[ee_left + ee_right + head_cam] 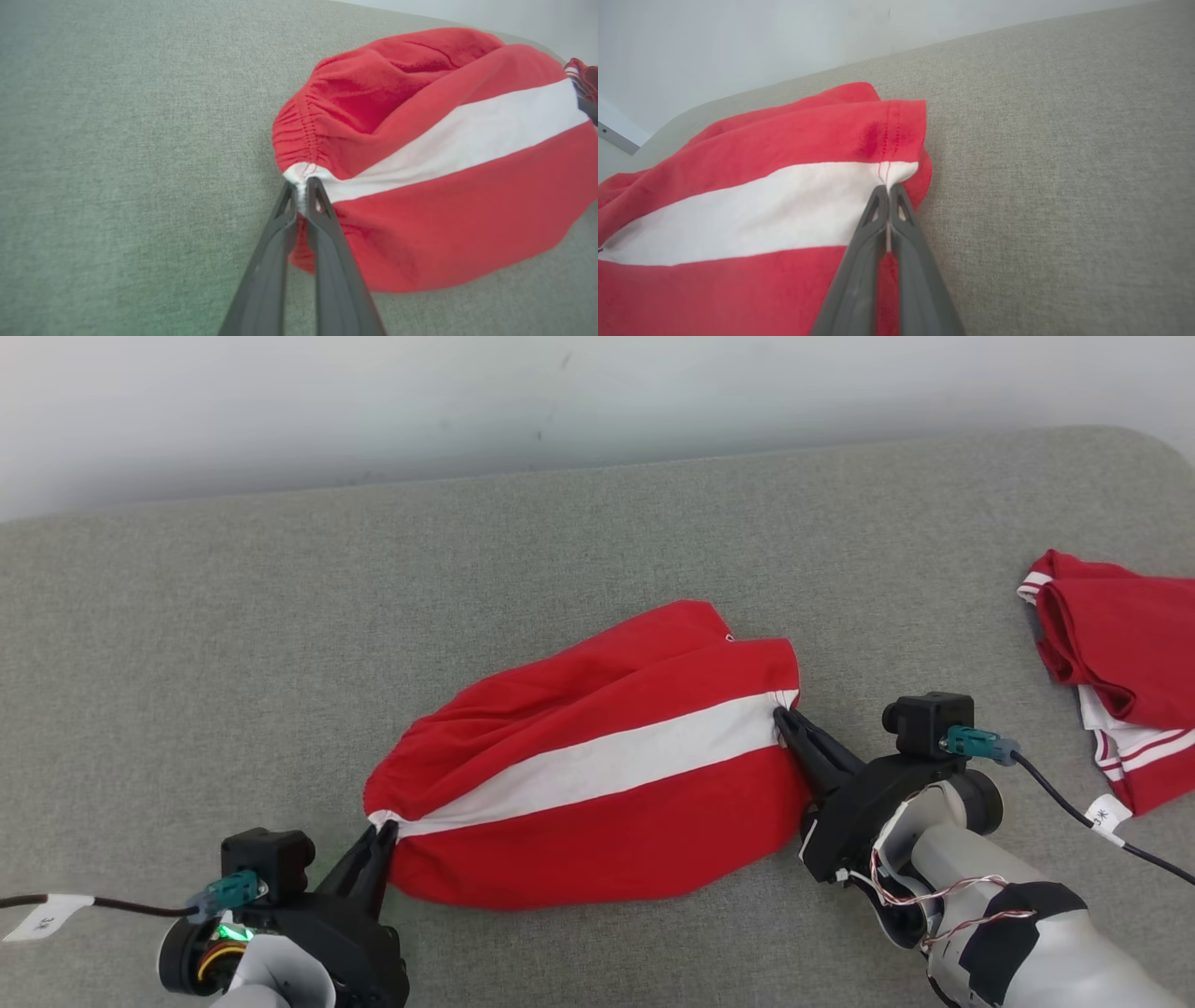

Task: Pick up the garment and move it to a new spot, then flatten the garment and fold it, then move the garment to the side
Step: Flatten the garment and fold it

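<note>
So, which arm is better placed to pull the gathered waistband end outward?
Probably the left: the left fingers pinch the garment at its gathered waistband, while the right fingers hold the opposite hem end.

The left gripper (383, 833) sits at the lower left of the head view, its dark fingers (280, 242) slanting up and to the right, pressed together on a pinch of the garment (597, 803). The right gripper (782, 717) reaches in from the lower right, fingers (859, 275) slanting up and to the left, likewise clamped tight on cloth. Its pale forearm (1046, 952) runs off the bottom right corner.
</note>
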### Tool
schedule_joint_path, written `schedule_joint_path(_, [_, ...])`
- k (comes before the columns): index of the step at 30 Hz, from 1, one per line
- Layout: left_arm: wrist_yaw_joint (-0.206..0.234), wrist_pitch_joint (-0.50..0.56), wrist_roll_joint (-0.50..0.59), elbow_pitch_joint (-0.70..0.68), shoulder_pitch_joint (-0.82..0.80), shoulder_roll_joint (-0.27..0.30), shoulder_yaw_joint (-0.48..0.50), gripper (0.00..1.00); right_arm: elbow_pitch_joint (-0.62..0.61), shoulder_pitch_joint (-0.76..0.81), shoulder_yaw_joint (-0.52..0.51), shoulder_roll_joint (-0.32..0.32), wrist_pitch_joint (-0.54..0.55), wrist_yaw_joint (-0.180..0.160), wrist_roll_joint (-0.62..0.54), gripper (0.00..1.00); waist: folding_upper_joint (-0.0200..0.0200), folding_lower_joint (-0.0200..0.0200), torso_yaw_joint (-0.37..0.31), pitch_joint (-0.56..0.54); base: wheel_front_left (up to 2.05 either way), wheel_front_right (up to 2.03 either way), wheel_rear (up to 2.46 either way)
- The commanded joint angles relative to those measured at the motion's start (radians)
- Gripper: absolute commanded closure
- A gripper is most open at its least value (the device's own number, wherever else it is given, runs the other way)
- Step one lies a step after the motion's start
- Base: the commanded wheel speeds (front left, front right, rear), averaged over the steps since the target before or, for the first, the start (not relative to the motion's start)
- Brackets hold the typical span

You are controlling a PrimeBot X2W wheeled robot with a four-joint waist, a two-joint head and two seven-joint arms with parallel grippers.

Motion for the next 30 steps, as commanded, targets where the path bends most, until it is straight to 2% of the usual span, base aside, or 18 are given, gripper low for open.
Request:
schedule_joint_path(1, [-0.001,-0.009,0.008,0.004,-0.004,0.007,0.005,1.0,0.002,-0.011,0.01,-0.007,-0.006,-0.001,-0.002,1.0,-0.0001,-0.0001,-0.004,-0.006,0.0,0.0,0.0])
schedule_joint_path(6, [0.001,-0.061,0.007,-0.014,0.02,0.018,0.026,1.0,-0.027,-0.027,-0.02,-0.033,-0.009,-0.001,-0.07,1.0,-0.0001,-0.0001,-0.023,-0.037,0.0,0.0,0.0])
schedule_joint_path(14, [-0.017,-0.138,-0.007,-0.081,0.037,0.042,0.07,1.0,-0.165,0.022,-0.183,-0.095,-0.009,-0.001,-0.304,1.0,-0.0001,-0.0001,-0.056,-0.104,0.0,0.0,0.0])
schedule_joint_path(18, [-0.024,-0.165,-0.017,-0.125,0.032,0.052,0.094,1.0,-0.226,0.054,-0.251,-0.108,-0.009,-0.001,-0.384,1.0,-0.0001,-0.0001,-0.07,-0.139,0.0,0.0,0.0])
schedule_joint_path(22, [-0.032,-0.139,-0.041,-0.149,0.063,0.055,0.085,1.0,-0.234,0.098,-0.25,-0.105,-0.009,-0.001,-0.378,1.0,-0.0001,-0.0001,-0.08,-0.155,0.0,0.0,0.0])
schedule_joint_path(30, [-0.044,-0.137,-0.049,-0.127,0.111,0.045,0.052,1.0,-0.151,0.14,-0.191,-0.069,-0.009,-0.001,-0.308,1.0,-0.0001,-0.0001,-0.067,-0.109,0.0,0.0,0.0])
